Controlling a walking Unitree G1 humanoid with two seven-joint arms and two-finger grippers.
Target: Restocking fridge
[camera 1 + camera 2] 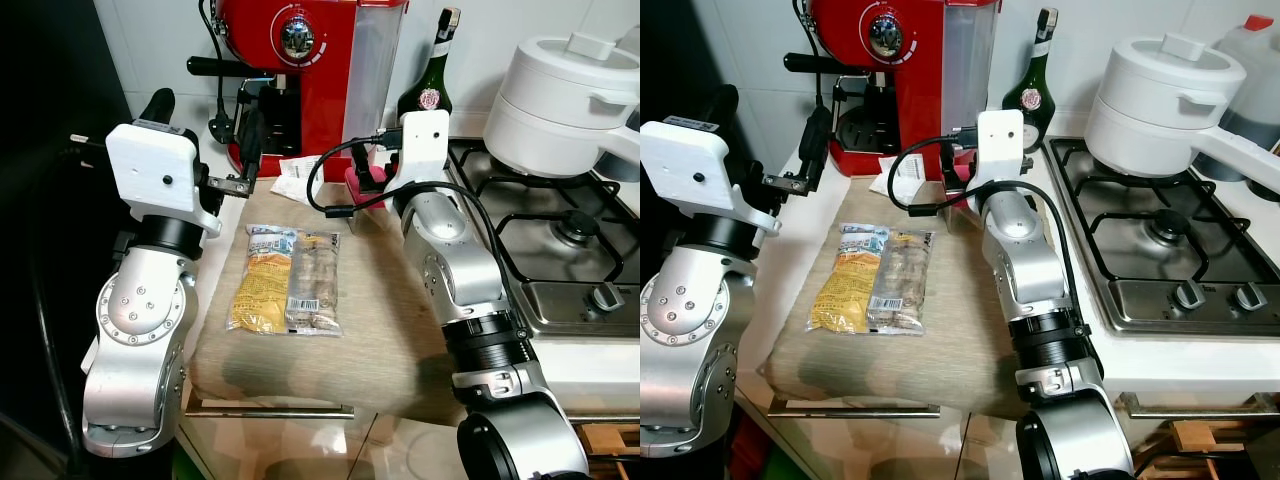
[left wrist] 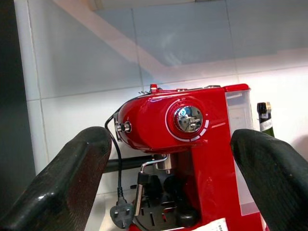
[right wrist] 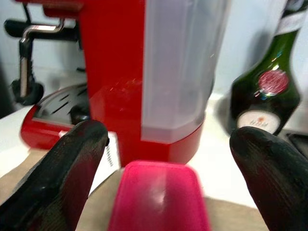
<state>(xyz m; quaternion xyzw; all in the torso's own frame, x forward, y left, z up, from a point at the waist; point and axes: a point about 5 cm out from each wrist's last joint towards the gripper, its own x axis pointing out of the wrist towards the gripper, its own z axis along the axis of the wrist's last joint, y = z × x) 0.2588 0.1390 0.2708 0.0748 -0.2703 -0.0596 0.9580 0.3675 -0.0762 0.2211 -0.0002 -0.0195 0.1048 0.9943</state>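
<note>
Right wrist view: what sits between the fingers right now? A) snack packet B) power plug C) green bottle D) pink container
D. The pink container lies in the gap between the right gripper's spread black fingers, with no contact showing; the snack packet lies back on the cloth mat, and the green bottle stands off beside the red coffee machine.

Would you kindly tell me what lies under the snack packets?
The snack packets lie on a beige cloth spread over the counter. Whatever is beneath the cloth is covered.
</note>
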